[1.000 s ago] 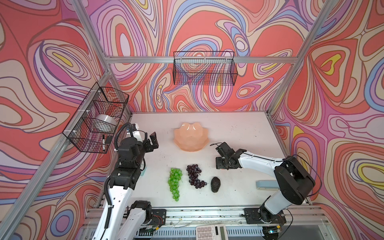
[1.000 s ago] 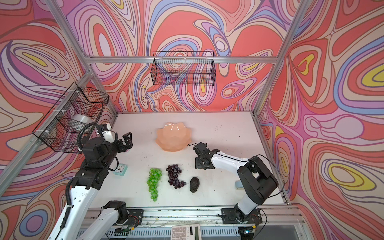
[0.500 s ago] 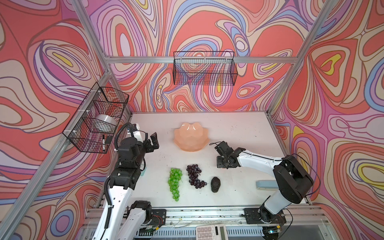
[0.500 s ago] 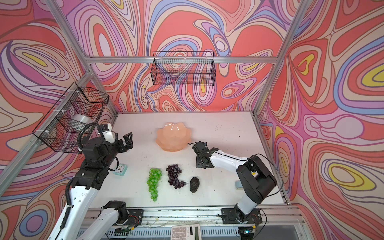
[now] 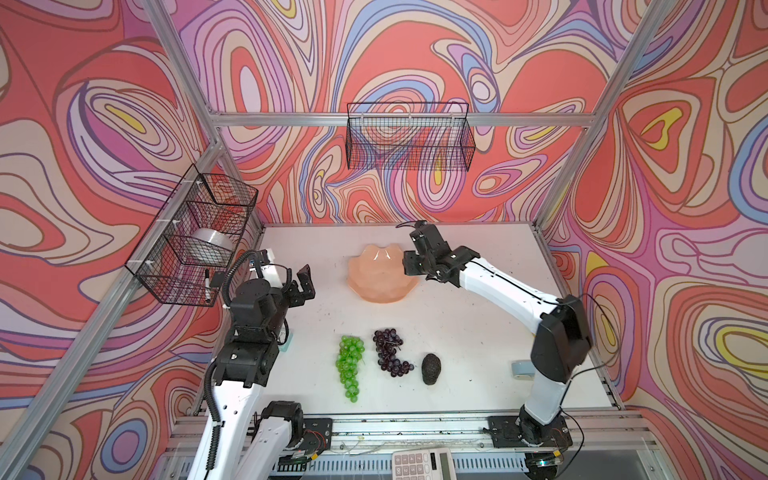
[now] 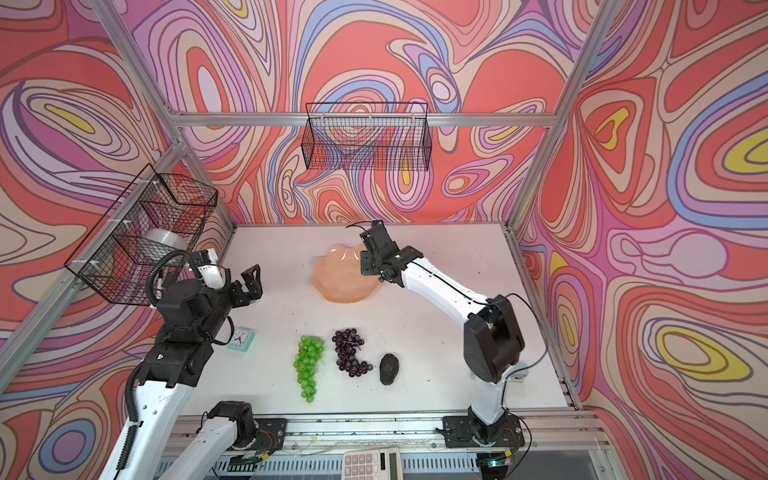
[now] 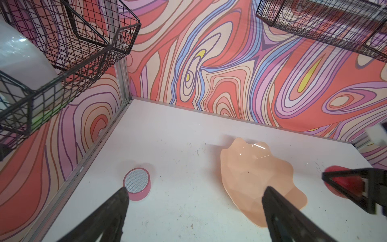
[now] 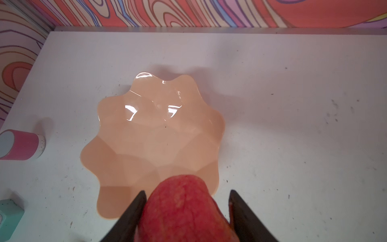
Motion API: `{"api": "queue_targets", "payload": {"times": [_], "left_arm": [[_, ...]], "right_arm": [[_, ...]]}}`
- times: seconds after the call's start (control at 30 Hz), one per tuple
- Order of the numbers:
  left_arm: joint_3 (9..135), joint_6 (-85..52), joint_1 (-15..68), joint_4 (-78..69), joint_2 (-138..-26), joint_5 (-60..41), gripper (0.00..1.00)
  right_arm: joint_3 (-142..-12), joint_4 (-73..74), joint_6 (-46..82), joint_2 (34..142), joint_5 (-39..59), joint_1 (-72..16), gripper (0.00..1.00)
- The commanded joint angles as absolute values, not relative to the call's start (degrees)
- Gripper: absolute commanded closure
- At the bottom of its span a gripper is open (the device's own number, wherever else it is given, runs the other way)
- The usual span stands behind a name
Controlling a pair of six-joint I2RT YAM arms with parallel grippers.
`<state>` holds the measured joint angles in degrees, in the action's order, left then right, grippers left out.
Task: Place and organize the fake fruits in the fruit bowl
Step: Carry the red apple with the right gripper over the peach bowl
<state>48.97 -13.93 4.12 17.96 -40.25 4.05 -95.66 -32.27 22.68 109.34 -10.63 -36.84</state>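
The left gripper (image 7: 194, 189) is hovering, jaws wide apart; green grape bunch (image 5: 349, 365), purple grape bunch (image 5: 388, 353) and avocado (image 5: 431, 369) are lying in a front row; the fruit bowl (image 5: 380, 276) is sitting behind them; the right gripper (image 8: 187, 192) is clamping the red apple (image 8: 184, 209) beside its right rim.

Peach-orange bowl (image 5: 382, 276) with shiny patches, bright green grapes (image 5: 349, 365), dark purple grapes (image 5: 388, 353), bumpy black-green avocado (image 5: 431, 369), red apple (image 8: 184, 211) with pale speckles, pink roll (image 7: 137, 185) with a grey dotted top, mint-green clock (image 6: 240, 338), white table (image 5: 478, 332) with dark specks, black wire baskets (image 5: 409, 141), walls (image 5: 415, 54) with swirls of red, pink, purple, blue and yellow.
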Motion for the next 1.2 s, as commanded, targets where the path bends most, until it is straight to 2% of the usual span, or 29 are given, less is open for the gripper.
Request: {"api": "queue_targets", "payload": {"times": [0.0,0.23,0.47,0.57,0.73,1.07,1.17], "left_arm": [[48.2,-14.2,3.9,18.4,-38.6,5.5,0.0],[47.9,-14.2,3.8,18.1,-37.8,6.1,0.0],[48.1,-15.2,3.7,18.3,-38.4,4.7,0.0],[48.0,-15.3,3.6,18.2,-38.1,5.0,0.0],[47.9,-15.6,3.6,18.3,-38.0,5.3,0.0],[48.2,-16.2,3.5,19.0,-39.1,5.7,0.0],[48.2,-16.9,3.5,19.3,-39.7,6.3,0.0]], "right_arm": [[-103.3,-34.0,19.0,119.9,-9.3,-37.1,0.57],[-120.9,-37.6,17.1,135.8,-9.8,-37.2,0.58],[-128.1,-38.7,16.5,143.1,-7.6,-37.1,0.56],[-131.5,-40.2,16.1,145.6,-6.9,-37.1,0.52],[-131.8,-40.3,15.3,146.5,-7.3,-37.2,0.38],[-131.3,-40.1,14.9,147.4,-6.9,-37.2,0.3],[-131.3,-40.1,15.0,147.7,-6.0,-37.2,0.24]]}}
